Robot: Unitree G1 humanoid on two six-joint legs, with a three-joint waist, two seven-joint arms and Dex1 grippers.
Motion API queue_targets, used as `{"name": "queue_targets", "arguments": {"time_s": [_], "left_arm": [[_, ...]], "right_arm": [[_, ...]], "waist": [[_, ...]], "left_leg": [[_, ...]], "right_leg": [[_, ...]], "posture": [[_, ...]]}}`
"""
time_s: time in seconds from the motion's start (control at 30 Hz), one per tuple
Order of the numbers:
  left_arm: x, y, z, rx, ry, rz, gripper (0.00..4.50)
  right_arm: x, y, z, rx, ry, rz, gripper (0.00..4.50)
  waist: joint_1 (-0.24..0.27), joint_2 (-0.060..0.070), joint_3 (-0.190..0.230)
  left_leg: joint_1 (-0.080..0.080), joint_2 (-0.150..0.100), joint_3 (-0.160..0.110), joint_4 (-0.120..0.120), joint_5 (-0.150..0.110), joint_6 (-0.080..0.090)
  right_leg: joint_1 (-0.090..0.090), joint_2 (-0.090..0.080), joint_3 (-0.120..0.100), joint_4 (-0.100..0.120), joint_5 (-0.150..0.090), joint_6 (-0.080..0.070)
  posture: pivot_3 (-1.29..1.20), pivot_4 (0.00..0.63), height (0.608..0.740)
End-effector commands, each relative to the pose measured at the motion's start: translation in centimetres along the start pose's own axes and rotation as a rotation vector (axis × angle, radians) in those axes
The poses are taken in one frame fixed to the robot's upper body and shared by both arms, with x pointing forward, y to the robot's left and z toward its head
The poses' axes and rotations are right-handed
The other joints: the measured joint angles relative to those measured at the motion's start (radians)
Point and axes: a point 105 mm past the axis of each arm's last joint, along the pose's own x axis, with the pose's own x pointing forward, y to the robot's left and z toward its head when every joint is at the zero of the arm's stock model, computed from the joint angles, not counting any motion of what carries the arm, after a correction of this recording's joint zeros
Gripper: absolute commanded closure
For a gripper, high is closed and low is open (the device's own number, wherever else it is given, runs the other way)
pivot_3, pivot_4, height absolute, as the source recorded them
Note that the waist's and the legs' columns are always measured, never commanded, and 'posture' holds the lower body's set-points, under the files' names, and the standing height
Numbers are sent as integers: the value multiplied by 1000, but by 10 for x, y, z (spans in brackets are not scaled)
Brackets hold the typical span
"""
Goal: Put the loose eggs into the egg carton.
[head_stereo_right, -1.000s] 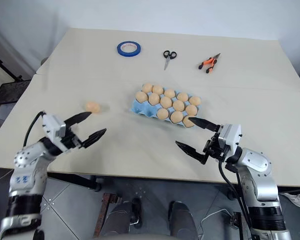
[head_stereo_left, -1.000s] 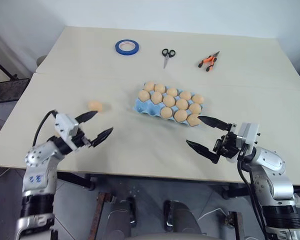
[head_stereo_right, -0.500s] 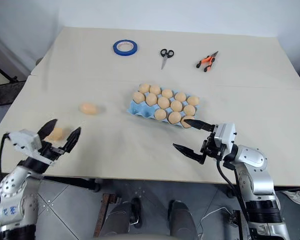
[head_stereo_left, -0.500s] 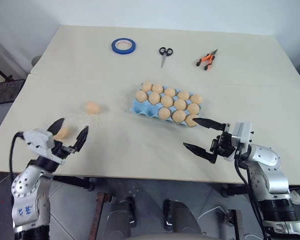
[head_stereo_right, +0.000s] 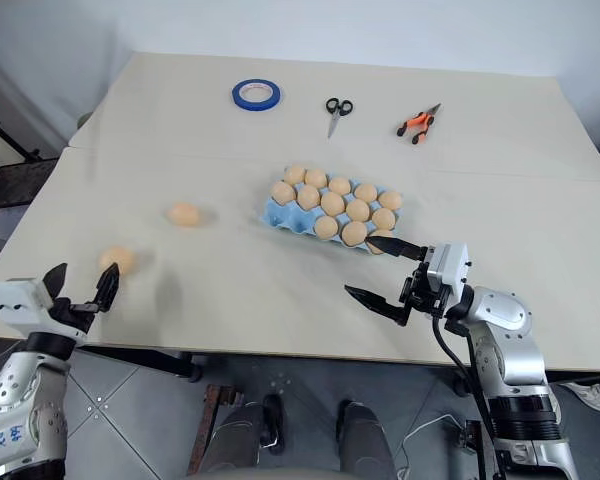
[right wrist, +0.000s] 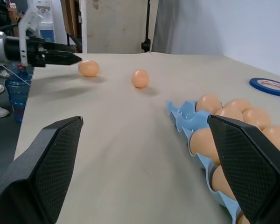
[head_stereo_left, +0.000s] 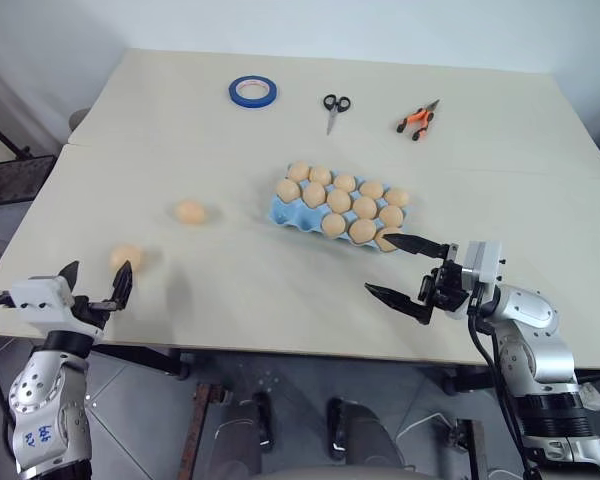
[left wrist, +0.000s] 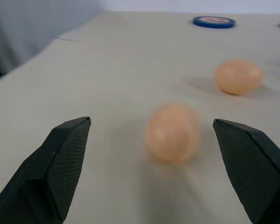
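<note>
Two loose eggs (head_stereo_left: 126,257) lie on the bench (head_stereo_left: 230,290) left of the egg carton (head_stereo_left: 280,212). The left gripper (head_stereo_left: 92,287), jaws wide, frames the nearer one; the right gripper (head_stereo_left: 405,268), jaws open, hovers beside the carton. Smooth, brittle shells likely need a gentle mid-body pinch.

Beige table (head_stereo_left: 230,290), egg carton (head_stereo_left: 280,211), loose eggs (head_stereo_left: 190,212) (two), tape (head_stereo_left: 253,92), scissors (head_stereo_left: 335,108), pliers (head_stereo_left: 417,118)

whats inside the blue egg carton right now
The egg carton holds thirteen pale tan eggs. Its two cups at the near left corner look empty, blue showing there. The cup bottoms under the eggs are covered. Two loose eggs lie on the table.
</note>
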Motion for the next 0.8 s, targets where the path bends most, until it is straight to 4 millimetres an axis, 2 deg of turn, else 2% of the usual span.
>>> {"name": "queue_targets", "arguments": {"time_s": [0.03, 0.13, 0.17, 0.23, 0.33, 0.43, 0.5, 0.57, 0.63, 0.73, 0.8], "left_arm": [[13, -1, 1, 7, 11, -24, 28], [24, -2, 1, 0, 10, -27, 28], [27, -3, -1, 0, 24, -30, 212], [32, -8, -5, -8, 53, -46, 657], [38, -15, -11, 23, 102, -83, 1665], [46, -18, 0, 50, 63, -101, 2609], [53, -28, 16, 40, -1, -152, 2725], [64, -52, 40, 26, -81, -281, 2725], [72, -81, 54, 64, -114, -437, 2725], [86, -131, 66, 86, -121, -671, 2725], [95, -166, 67, 92, -100, -820, 2725]], "right_arm": [[5, 3, 8, -30, -28, 23, 0], [7, 5, 8, -29, -32, 26, 0], [8, 6, 8, -28, -33, 26, 0], [9, 7, 8, -27, -37, 21, 0], [8, 7, 9, -27, -36, 10, 0], [7, 7, 9, -29, -35, -2, 0], [7, 7, 9, -30, -35, -9, 0], [6, 7, 10, -32, -33, -21, 0], [5, 7, 10, -34, -30, -31, 0], [2, 6, 10, -38, -23, -51, 0], [-1, 5, 11, -43, -16, -70, 0]], "waist": [[0, 0, 0], [-1, -1, 0], [-1, -1, 0], [-1, -1, 0], [-1, -1, 0], [0, -1, 0], [0, -1, 0], [0, -1, 0], [5, -1, 0], [13, -1, 0], [18, 0, -1]], "left_leg": [[0, 0, 1, 0, 0, 0], [2, 1, 2, 1, 0, 0], [2, 2, 3, 1, 0, 1], [2, 5, 6, 1, -1, 1], [2, 8, 8, 3, -1, 1], [2, 10, 9, 7, -1, 1], [2, 11, 9, 10, 0, 0], [2, 11, 9, 11, 0, 0], [1, 12, 10, 11, 0, 0], [0, 12, 13, 11, 0, -1], [0, 12, 15, 12, 1, -1]], "right_leg": [[-1, 0, 0, 0, 0, 0], [-2, -1, -6, 2, 6, 11], [-3, -2, -9, 2, 6, 11], [-4, -2, -15, 3, 6, 11], [-7, -2, -19, 7, 5, 9], [-10, -2, -20, 14, 4, 6], [-11, -1, -19, 18, 3, 5], [-11, -1, -19, 18, 5, 4], [-12, -1, -20, 18, 6, 3], [-13, -1, -19, 17, 7, 2], [-13, -1, -18, 16, 7, 2]], "posture": [[0, 150, 740], [0, 150, 740], [0, 150, 740], [0, 150, 740], [0, 150, 740], [0, 150, 740], [0, 150, 740], [0, 150, 740], [0, 150, 740], [0, 150, 740], [0, 150, 740]]}}
